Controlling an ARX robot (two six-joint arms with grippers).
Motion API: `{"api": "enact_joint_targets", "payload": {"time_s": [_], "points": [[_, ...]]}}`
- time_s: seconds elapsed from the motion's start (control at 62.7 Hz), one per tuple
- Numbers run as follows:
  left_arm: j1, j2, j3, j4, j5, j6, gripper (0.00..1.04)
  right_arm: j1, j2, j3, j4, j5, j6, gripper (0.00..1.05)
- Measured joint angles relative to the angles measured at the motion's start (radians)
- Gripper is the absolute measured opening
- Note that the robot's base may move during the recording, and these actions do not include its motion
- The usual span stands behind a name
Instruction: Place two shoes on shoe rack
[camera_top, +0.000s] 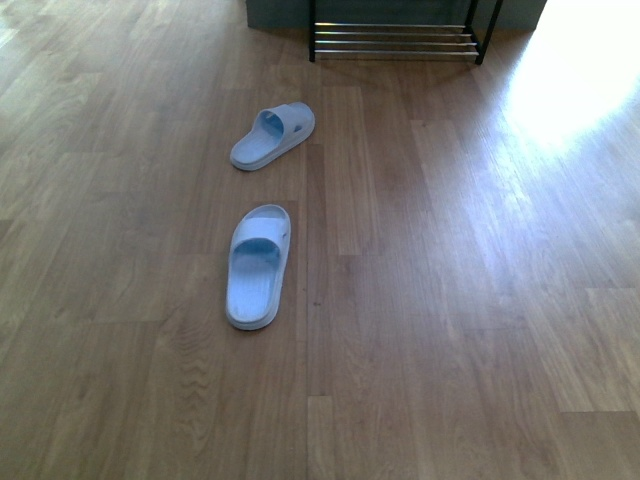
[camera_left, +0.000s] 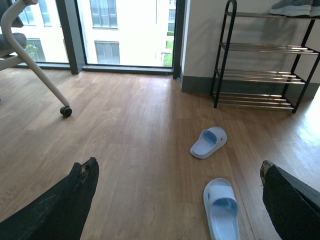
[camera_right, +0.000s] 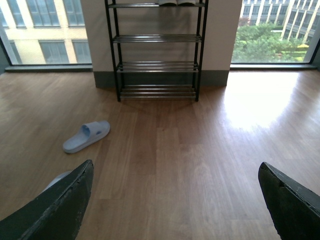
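1. Wood floor (camera_top: 450, 300) fills the room, and two pale blue slides lie on it in front of the shoe rack (camera_top: 395, 42). Neither one is on the rack.
2. The far slide (camera_top: 272, 135) lies near the rack, out past its left end, turned at a slant.
3. The near slide (camera_top: 258, 266) lies a little farther out from the rack, only a short gap from the far slide. Its toe points toward the rack.
4. In the right wrist view, a dark finger hides most of the near slide (camera_right: 57, 179). Only a pale bit shows.
5. The front view cuts the rack off, so only its lowest shiny rods show there.
6. Something grey (camera_left: 295, 7) sits on the rack's top shelf. The picture edge cuts it off, so it is hard to make out.
7. The left gripper (camera_left: 177, 164) is spread wide with nothing in it. Only its two dark fingers (camera_left: 60, 210) show.
8. The right gripper (camera_right: 175, 165) is spread wide too, holding nothing.
9. A pale wall (camera_right: 220, 30) stands behind the rack, with big windows (camera_left: 125, 30) on both sides of it.
10. A chair (camera_left: 11, 41) on wheels stands far to the left of the rack, mostly cut off.
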Motion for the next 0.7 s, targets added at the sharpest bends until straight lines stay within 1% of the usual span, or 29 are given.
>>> {"api": "enact_joint_targets", "payload": {"time_s": [0.702], "points": [[0.0,0.0,0.0,0.0,0.004,0.0,0.95,0.0,0.001,0.0,0.0,0.008,0.0,0.96]]}}
